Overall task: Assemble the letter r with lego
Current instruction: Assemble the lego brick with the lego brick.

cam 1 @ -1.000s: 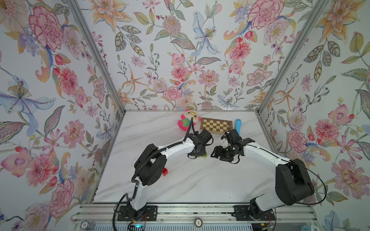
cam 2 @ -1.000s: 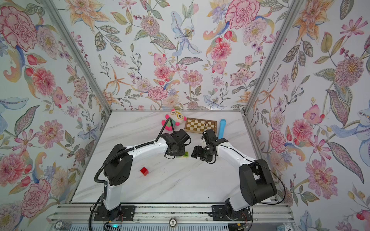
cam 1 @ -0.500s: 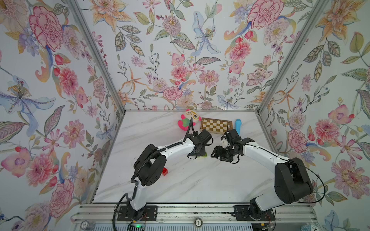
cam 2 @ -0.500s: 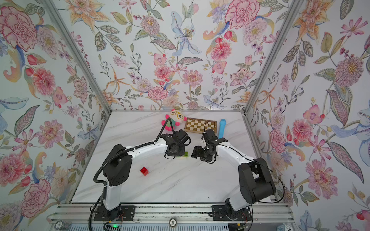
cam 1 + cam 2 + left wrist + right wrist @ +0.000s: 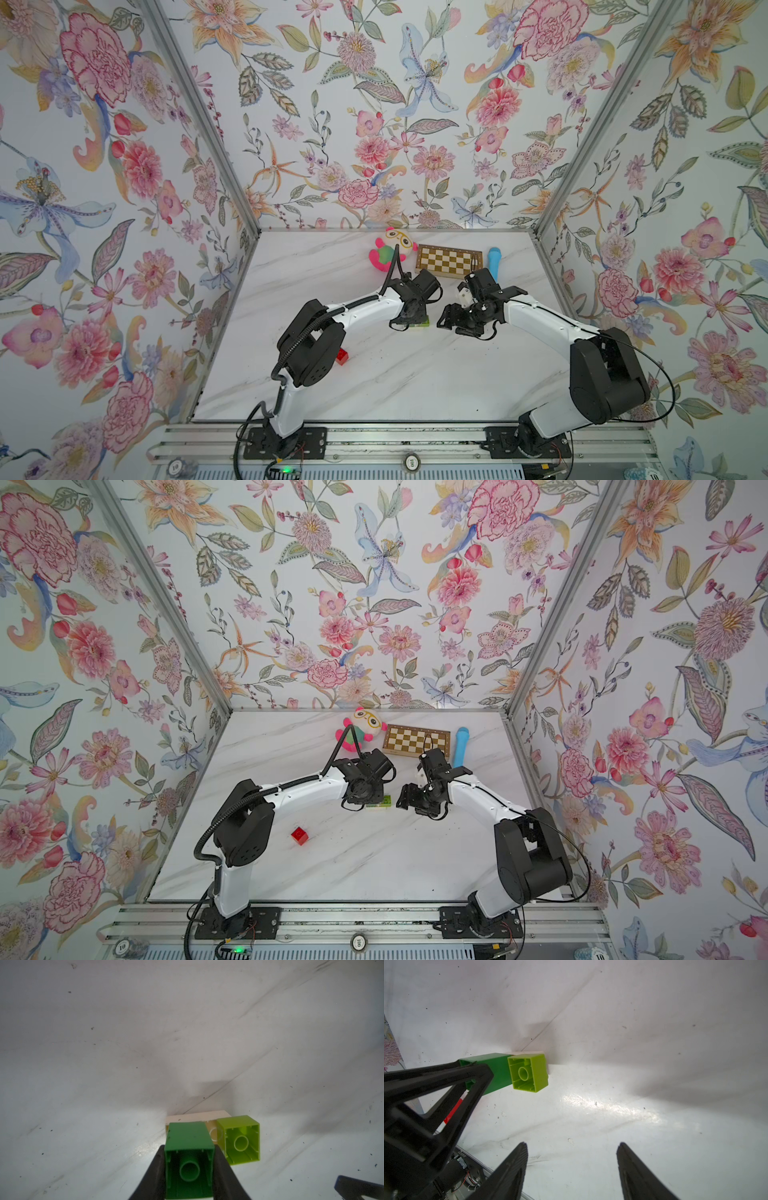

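Left claw: the left gripper [image 5: 189, 1153] is closed on the dark green brick [image 5: 188, 1136]; in the left wrist view one black finger presses each side of it.
Right claw: the right gripper [image 5: 572, 1147] stands half wide, and only bare table [image 5: 612, 1095] lies between its fingers.
Dark green brick: its hollow underside faces the left wrist camera, and its far end meets the cream-white brick [image 5: 197, 1115].
Lime brick: the lime brick [image 5: 241, 1138] is beside the dark green one, with a small gap between them, and sits against the cream-white brick. It is outside the left grip, and it lies ahead of the right fingertips, apart from them.
Only in the wrist views: the grip itself and the three bricks together. Of the cream-white brick only a pale edge shows.
Only in the top views: the two claws are near each other at the middle of the table. The left one covers the bricks, so that only a lime corner [image 5: 420, 323] shows.
Red brick: the red brick [image 5: 300, 836] lies alone, near the left arm's elbow and well apart from both claws. In a top view the elbow hides part of it [image 5: 342, 356].
Far edge: chessboard [image 5: 449, 261], plush toy [image 5: 390, 249].
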Robot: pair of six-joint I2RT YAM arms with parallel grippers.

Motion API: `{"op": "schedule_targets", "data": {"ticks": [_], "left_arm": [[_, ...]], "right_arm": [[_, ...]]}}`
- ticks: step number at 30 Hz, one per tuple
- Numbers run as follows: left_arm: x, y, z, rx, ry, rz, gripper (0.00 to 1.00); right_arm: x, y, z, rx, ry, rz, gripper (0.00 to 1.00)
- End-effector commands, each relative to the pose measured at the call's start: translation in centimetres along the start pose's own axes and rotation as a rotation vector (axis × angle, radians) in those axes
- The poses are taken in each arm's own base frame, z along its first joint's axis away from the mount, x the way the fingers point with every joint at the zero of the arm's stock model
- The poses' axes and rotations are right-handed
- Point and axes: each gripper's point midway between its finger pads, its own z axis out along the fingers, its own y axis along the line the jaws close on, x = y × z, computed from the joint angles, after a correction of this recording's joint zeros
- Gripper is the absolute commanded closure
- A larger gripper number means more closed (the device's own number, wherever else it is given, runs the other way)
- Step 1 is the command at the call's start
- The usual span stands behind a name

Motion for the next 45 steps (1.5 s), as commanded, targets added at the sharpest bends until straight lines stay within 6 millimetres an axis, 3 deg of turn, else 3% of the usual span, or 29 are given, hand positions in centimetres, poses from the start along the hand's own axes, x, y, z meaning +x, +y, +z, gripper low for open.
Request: {"op": "schedule_targets", "data": {"ticks": [1,8,23,32,39,45], "left_arm": [[4.3,3.1,4.0,-0.127,0.116,0.017,0.78],[3.5,3.5,2.5,-0.131,0.073,-0.005,0.78],[2.7,3.1,1.3,-0.121,0.05,0.0,0.77],[2.6,3.2,1.6,-0.134,0.054,0.028,0.77],[1.3,2.9,0.2,-0.135,0.015,0.033,0.77],[1.7,3.1,0.5,-0.142,0.028,0.036,0.77]], "right_arm": [[0.2,0.5,-0.6,0.004,0.006,-0.02,0.29],[0.3,0.3,-0.6,0.008,0.005,-0.017,0.29],[0.4,0.0,-0.8,0.017,-0.006,-0.01,0.29],[0.7,0.1,-1.0,0.01,-0.003,-0.011,0.28],[0.8,0.1,-1.1,0.009,-0.006,-0.01,0.28],[0.7,0.1,-1.1,0.01,-0.008,-0.01,0.28]]}}
